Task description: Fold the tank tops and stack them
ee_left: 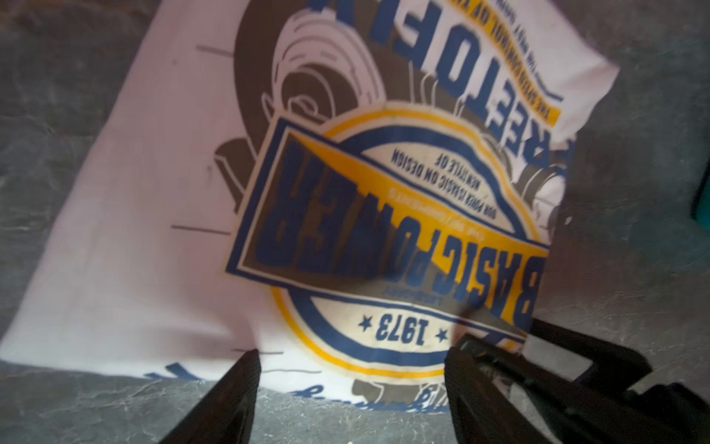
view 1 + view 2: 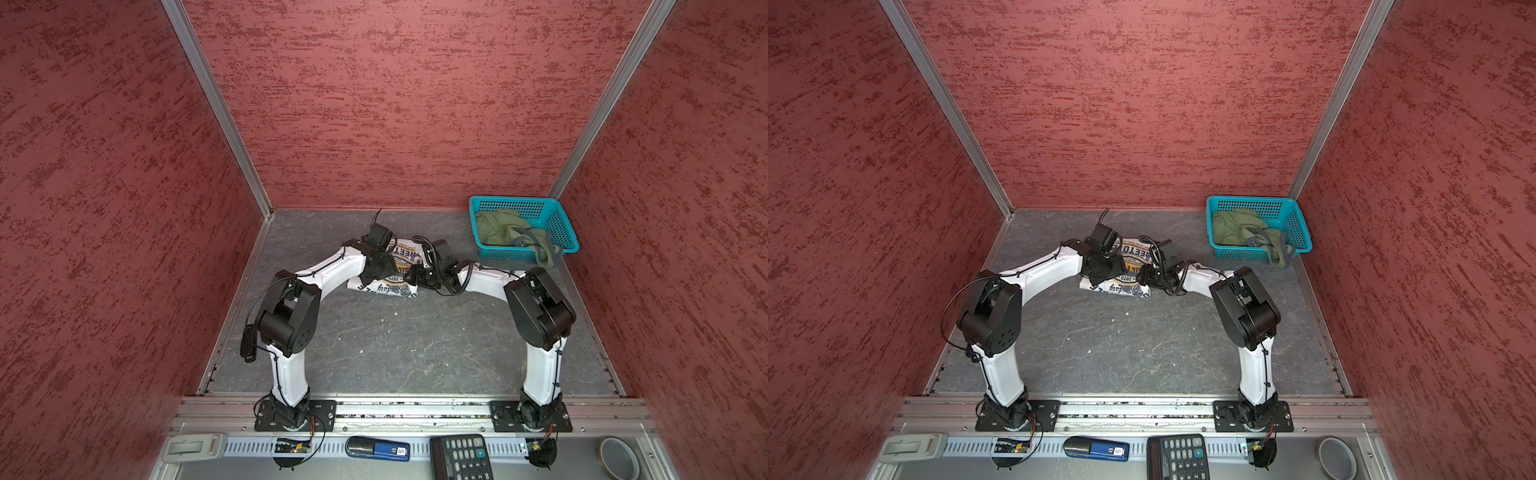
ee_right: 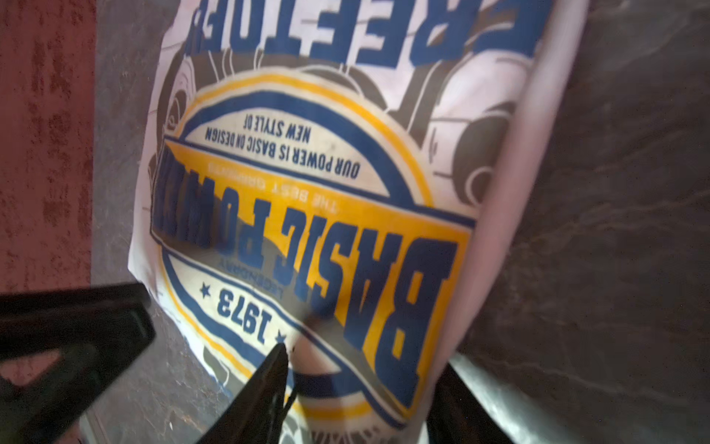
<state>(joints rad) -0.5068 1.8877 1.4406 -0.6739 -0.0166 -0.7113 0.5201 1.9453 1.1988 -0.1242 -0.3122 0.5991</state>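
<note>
The white tank top (image 2: 406,254) (image 2: 1133,254) lies folded on the grey table at the middle back, its blue and yellow badge print facing up. My left gripper (image 2: 377,271) (image 1: 353,351) is open above its near edge, nothing between the fingers. My right gripper (image 2: 422,280) (image 3: 365,359) is open at the top's right side, and the folded edge runs between its fingers. The olive green tank top (image 2: 498,232) (image 2: 1233,230) lies crumpled in the teal basket (image 2: 511,200) (image 2: 1250,199), one grey-trimmed part hanging over the front corner.
Red walls close in the table on three sides. The basket stands in the back right corner. On the front shelf lie a white case (image 2: 193,446), a blue device (image 2: 378,449), a calculator (image 2: 459,455) and a tape roll (image 2: 619,457).
</note>
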